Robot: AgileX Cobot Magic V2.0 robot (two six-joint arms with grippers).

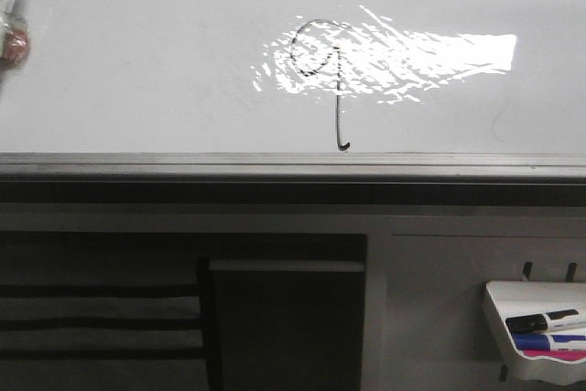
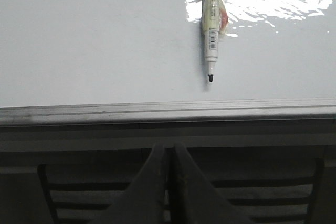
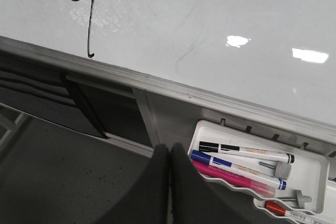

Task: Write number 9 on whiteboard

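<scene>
Black number 9 sits mid-frame on the whiteboard — we keep both jaws clenched (empty), well clear.

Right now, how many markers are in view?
5: one uncapped marker on the whiteboard at far left; black, blue, pink and red-capped markers in the tray. Others may be hidden.

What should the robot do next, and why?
Probably just back away. The number 9 already looks finished on the whiteboard, loop and hooked tail. The left pincer and right pincer are both shut and empty. A marker is stuck on the board, uncapped, so capping it might come later.
</scene>
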